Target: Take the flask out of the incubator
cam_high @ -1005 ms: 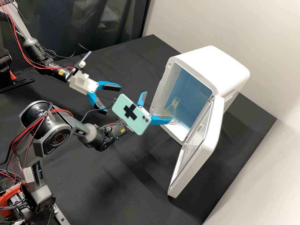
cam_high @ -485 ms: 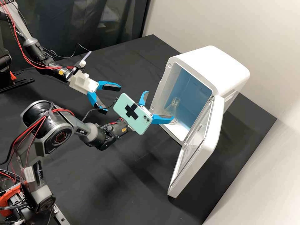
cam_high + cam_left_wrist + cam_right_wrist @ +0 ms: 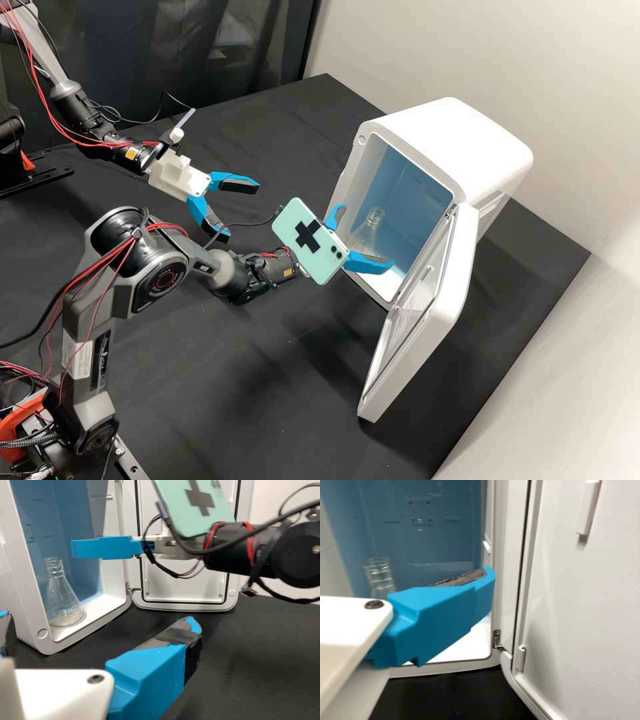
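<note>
**Reaching in, conical flask not yet gripped**

Finds the incubator [image 3: 460, 147] with its door [image 3: 417, 320] hanging wide open, so the opening step looks done. Places the right gripper [image 3: 353, 240] at the mouth of the chamber, fingers spread apart and empty. Sets the conical flask [image 3: 372, 230] just ahead of those fingertips, deeper inside, apparently untouched. Leaves, judging from this, nearly everything that matters: closing in around the glass, clamping, then drawing it out over the tabletop [image 3: 267, 373]. Puts the left gripper [image 3: 223, 200] well behind the right fingers and outside the incubator, its own fingers likewise apart with nothing between them. Stands the conical flask upright on the white chamber floor, long axis vertical. Points the narrow neck and open mouth up, with the broad base down.
</note>
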`<state>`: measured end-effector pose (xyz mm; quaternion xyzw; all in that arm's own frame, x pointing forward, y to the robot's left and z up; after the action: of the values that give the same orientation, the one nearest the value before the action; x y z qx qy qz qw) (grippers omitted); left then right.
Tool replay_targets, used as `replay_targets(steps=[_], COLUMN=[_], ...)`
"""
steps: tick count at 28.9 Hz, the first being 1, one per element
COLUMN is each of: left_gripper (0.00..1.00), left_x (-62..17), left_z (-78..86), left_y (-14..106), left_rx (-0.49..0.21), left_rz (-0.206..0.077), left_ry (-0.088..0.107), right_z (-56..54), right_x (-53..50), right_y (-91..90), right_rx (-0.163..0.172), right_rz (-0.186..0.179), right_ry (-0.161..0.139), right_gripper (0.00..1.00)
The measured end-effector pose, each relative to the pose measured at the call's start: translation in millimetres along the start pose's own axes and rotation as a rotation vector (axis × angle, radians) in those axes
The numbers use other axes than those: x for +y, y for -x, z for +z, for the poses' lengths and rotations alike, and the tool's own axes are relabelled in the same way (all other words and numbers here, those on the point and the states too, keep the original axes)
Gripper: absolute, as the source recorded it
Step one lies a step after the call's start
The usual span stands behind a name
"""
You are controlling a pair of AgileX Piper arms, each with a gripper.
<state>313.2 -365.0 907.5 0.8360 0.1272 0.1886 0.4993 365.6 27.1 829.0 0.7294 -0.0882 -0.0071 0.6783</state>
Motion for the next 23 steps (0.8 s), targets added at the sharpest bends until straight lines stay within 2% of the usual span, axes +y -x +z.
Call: replay_targets(steps=[2, 5, 6, 11, 17, 20, 23], left_gripper=[1.0, 1.0, 1.0, 1.0, 1.0, 1.0, 1.0], left_x=[0.0, 0.0, 0.0, 0.0, 0.0, 0.0, 0.0], left_z=[0.0, 0.0, 0.0, 0.0, 0.0, 0.0, 0.0], left_y=[0.0, 0.0, 0.0, 0.0, 0.0, 0.0, 0.0], left_rx=[0.0, 0.0, 0.0, 0.0, 0.0, 0.0, 0.0], left_rz=[0.0, 0.0, 0.0, 0.0, 0.0, 0.0, 0.0], left_ry=[0.0, 0.0, 0.0, 0.0, 0.0, 0.0, 0.0], right_z=[-4.1, -12.0, -15.3, -24.8, -28.9, -32.4, -34.3], right_x=[-3.3, -12.0, -17.9, -29.8, -35.5, -33.4, -32.9], right_y=[-5.6, -12.5, -15.4, -25.2, -31.0, -33.5, -35.9], right_rx=[0.003, 0.012, 0.017, 0.009, -0.005, -0.009, -0.003], right_rz=[0.004, -0.015, -0.029, -0.042, -0.046, -0.034, -0.029], right_ry=[0.015, 0.044, 0.06, 0.091, 0.1, 0.087, 0.088], right_gripper=[1.0, 1.0, 1.0, 1.0, 1.0, 1.0, 1.0])
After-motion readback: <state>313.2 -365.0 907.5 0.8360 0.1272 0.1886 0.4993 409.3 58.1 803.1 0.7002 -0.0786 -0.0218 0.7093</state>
